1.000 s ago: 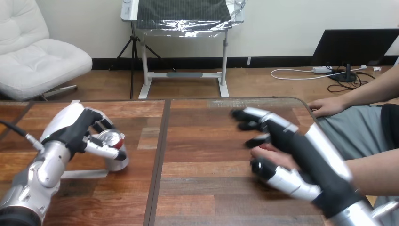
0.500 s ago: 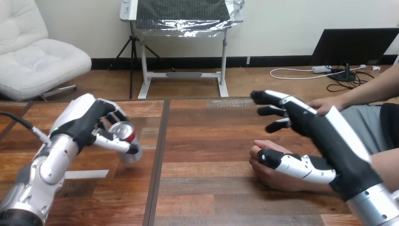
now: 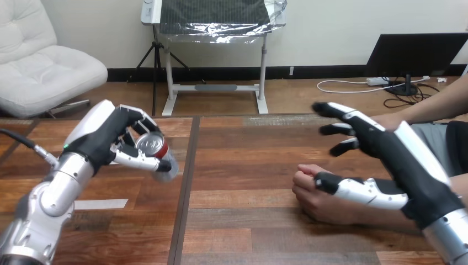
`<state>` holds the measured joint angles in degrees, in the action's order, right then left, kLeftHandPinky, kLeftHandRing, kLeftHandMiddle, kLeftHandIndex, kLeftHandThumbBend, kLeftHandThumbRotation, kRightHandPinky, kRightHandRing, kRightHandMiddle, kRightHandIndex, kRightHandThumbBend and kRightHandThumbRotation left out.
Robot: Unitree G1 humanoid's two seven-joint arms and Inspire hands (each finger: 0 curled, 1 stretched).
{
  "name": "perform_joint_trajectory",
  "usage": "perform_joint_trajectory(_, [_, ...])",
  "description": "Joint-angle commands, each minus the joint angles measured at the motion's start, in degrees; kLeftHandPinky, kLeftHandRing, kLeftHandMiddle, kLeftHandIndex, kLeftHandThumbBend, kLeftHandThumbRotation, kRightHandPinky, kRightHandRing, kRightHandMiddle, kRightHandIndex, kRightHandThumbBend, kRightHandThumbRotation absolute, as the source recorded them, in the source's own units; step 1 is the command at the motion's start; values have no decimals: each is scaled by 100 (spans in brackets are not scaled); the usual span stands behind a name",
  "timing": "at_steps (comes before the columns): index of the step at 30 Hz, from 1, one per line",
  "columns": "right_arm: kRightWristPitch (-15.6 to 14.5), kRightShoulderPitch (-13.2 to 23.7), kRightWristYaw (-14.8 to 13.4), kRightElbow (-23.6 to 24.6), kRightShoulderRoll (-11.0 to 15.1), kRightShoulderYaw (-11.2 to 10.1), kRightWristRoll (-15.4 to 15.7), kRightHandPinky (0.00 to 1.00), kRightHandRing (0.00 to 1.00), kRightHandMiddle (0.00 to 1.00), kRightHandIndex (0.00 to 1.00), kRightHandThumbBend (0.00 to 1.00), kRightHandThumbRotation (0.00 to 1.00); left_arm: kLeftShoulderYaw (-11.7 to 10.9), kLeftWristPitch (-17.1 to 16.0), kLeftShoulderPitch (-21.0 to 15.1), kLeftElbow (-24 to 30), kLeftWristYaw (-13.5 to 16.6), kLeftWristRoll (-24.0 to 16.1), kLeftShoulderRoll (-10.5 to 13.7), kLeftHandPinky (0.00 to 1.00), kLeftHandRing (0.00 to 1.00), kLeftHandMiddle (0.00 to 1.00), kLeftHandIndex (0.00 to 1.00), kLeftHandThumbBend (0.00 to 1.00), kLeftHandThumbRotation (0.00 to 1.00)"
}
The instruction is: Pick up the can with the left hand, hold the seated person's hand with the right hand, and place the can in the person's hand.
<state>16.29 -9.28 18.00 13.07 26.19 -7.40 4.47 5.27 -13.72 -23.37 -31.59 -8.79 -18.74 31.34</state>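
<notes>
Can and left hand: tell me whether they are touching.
Touching. The head view shows the left hand with its fingers and thumb curled round the can, which sits tilted in its grasp.

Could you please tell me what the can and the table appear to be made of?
The can, in the left robot hand: likely thin metal, probably aluminium; its top is bright silver and reflective, its side mostly silver-grey with a red band near the top. The table: wood or a wood-look laminate; brown planks with visible grain, a dark seam between boards, and a mild sheen.
</notes>
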Motion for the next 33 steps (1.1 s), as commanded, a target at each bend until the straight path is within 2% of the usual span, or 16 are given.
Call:
perform_joint_trajectory(1, [152, 670, -79, -155, 360, -332, 117, 71, 87, 92, 92, 95, 69, -422, 30, -208, 1067, -67, 226, 306, 26, 31, 37, 42, 71, 0])
perform_joint_trajectory(9, [-5, 740, -19, -270, 686, -375, 389, 70, 87, 93, 93, 95, 69, -570, 117, -85, 1527, -224, 321, 254, 26, 31, 37, 42, 70, 0])
perform_joint_trajectory(17, [-24, 877, 78, -625, 918, -355, 454, 70, 87, 92, 91, 94, 62, -699, 291, 5, 1927, -440, 533, 166, 27, 31, 37, 42, 68, 0])
perform_joint_trajectory(23, [140, 1003, 32, -1025, 1084, -319, 610, 70, 87, 92, 91, 93, 58, -750, 421, 65, 2262, -570, 615, 137, 26, 31, 36, 41, 67, 0])
perform_joint_trajectory(33, [722, 1372, -22, -1957, 1434, -198, 962, 75, 89, 93, 92, 91, 55, -789, 686, 144, 2807, -705, 678, 72, 25, 30, 36, 41, 66, 0])
